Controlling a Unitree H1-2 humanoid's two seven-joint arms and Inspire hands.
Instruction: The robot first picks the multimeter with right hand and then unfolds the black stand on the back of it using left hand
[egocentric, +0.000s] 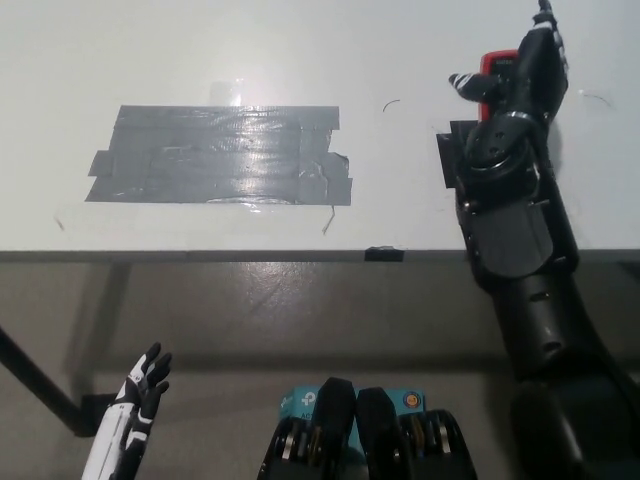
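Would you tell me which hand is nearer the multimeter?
Right. The black right hand lies over the multimeter on the table; the white left hand rests far off, below the table edge.

The red-cased multimeter (497, 62) lies near the table's (300, 50) right edge, mostly hidden, only its top showing.

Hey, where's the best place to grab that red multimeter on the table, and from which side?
Probably across its long red-edged sides, coming down from above. The multimeter seems to lie flat on the white table, now mostly hidden under the right hand. The left hand rests low.
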